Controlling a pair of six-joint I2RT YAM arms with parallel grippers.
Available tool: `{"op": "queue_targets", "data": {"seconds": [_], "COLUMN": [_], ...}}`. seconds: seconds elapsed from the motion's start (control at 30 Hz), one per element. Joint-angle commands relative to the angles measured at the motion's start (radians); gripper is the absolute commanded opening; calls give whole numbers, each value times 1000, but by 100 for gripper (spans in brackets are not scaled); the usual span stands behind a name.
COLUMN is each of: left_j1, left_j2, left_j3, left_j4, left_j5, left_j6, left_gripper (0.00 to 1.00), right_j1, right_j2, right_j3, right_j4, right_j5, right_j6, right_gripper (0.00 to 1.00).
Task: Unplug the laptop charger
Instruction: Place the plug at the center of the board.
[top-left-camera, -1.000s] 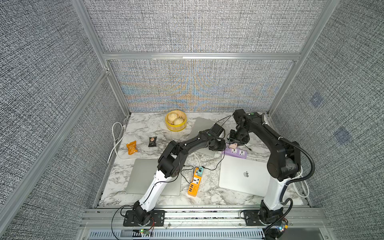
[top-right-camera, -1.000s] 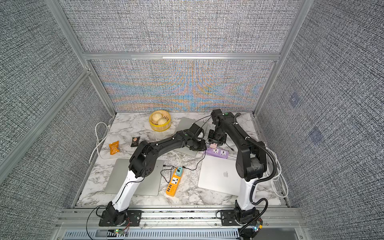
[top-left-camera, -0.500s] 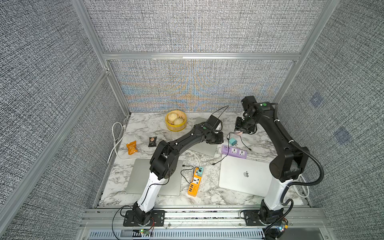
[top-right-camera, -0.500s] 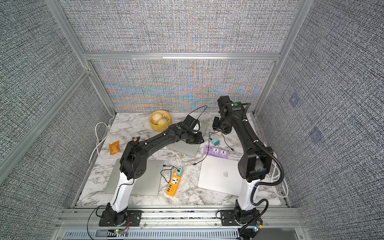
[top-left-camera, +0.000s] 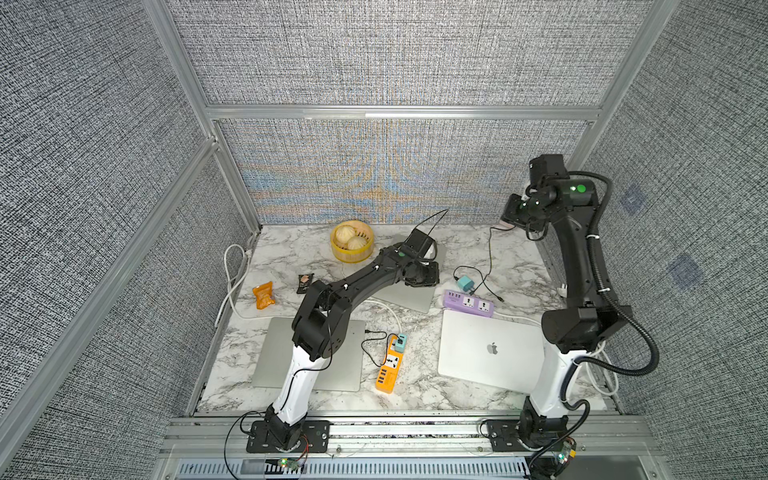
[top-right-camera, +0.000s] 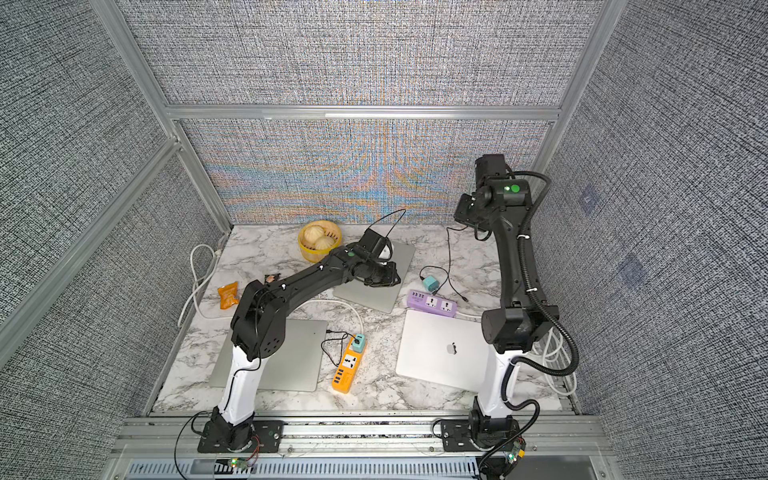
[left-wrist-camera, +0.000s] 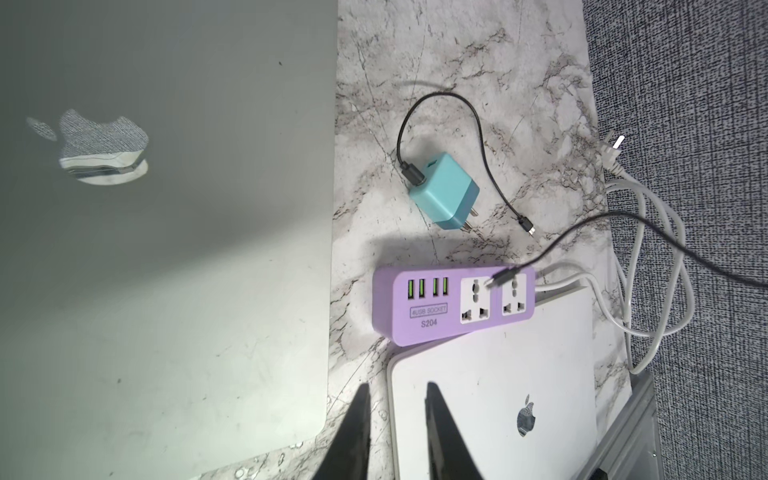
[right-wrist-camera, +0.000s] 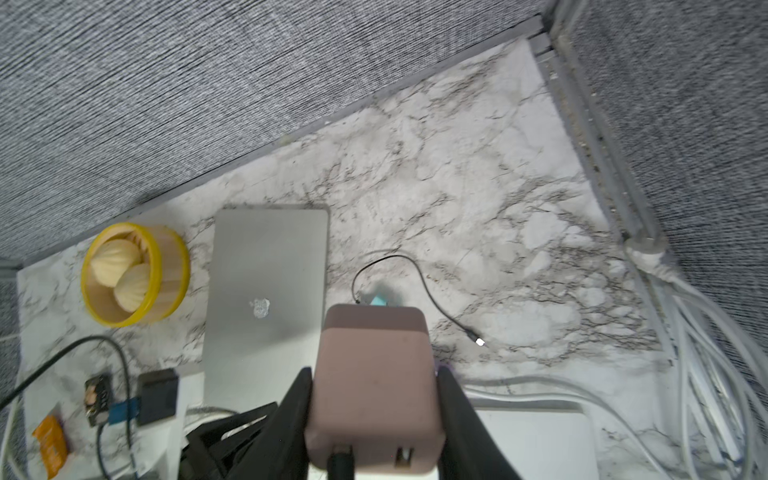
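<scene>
The laptop charger (right-wrist-camera: 374, 374), a pink block with a black cable in its base, sits between the fingers of my right gripper (right-wrist-camera: 374, 372), which is shut on it. In both top views that gripper (top-left-camera: 513, 216) hangs high over the table's back right corner. The charger's black cable (top-left-camera: 490, 257) trails down, and its loose end (left-wrist-camera: 498, 277) lies at the purple power strip (top-left-camera: 468, 301). The strip's sockets (left-wrist-camera: 476, 301) are empty. My left gripper (left-wrist-camera: 398, 386) hovers over the grey laptop (top-left-camera: 409, 297), slightly open and empty.
A teal charger (top-left-camera: 464, 285) lies loose behind the purple strip. A white laptop (top-left-camera: 490, 353) sits in front of it, with white cables (left-wrist-camera: 648, 249) at the right edge. An orange power strip (top-left-camera: 390, 365), another grey laptop (top-left-camera: 274, 353), a bun basket (top-left-camera: 351, 243) and snack packets (top-left-camera: 263, 295) fill the left.
My right gripper has lifted the pink charger out of the purple strip and carried it up toward the back right. My left gripper has drawn back from the strip over the grey laptop.
</scene>
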Motion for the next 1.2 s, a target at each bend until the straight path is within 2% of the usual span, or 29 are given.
{"op": "queue_targets", "data": {"seconds": [0.0,0.17,0.33,0.7,1.0,1.17], "left_j1": [2,2,2,0,1,2], "left_j2": [-12,-17,-9,-22,-36,-35], "left_j3": [-8,-22,-32,-76,-135,-148], "left_j4": [18,28,41,69,108,120], "left_j5": [6,9,22,20,25,28], "left_j6": [0,-5,-12,-27,-38,-47], "left_gripper": [24,24,24,24,24,24], "right_j1": [-31,-81,-109,-112,-107,-93], "right_j2": [-27,-55,-59,-46,55,96], "right_j3": [-58,-159,-243,-597,-643,-658], "right_j4": [68,144,194,446,491,473], "right_j5": [72,198,230,276,263,253], "right_j6": [-24,-80,-118,-144,-136,-84], "right_gripper": [25,25,25,25,25,25]}}
